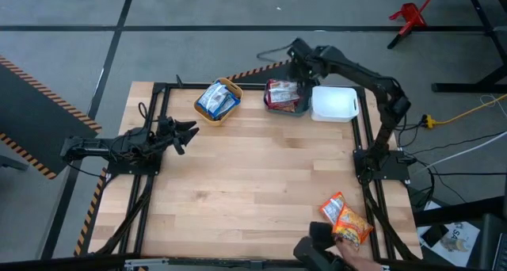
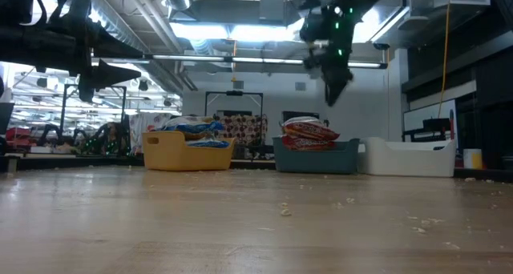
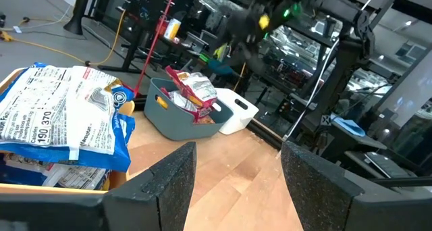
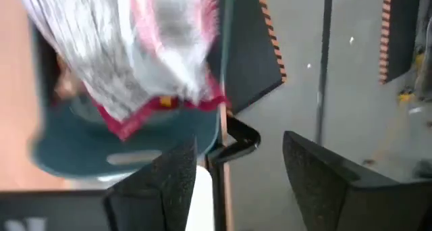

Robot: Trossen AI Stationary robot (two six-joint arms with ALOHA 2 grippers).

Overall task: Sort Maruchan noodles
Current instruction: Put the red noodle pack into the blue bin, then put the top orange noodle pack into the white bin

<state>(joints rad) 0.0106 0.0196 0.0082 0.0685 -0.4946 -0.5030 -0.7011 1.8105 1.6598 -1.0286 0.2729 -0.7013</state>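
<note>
High view: right claw (image 1: 295,63) above the teal bin (image 1: 287,107) of dark red noodle packets (image 1: 282,91). Blue-and-white packets (image 1: 216,101) fill the yellow bin (image 1: 231,86); the white bin (image 1: 333,103) holds nothing visible. Orange-yellow packets (image 1: 346,219) unsorted at the near worktop (image 1: 253,176) edge, a person's hand (image 1: 337,255) beside them. Left claw (image 1: 187,132) waits, apart.

Low view: red packets heaped above the rim; risk of one sliding out if brushed.

Left wrist view: fingers wide, empty.

Right wrist view: fingers wide, empty, over the heap.
</note>
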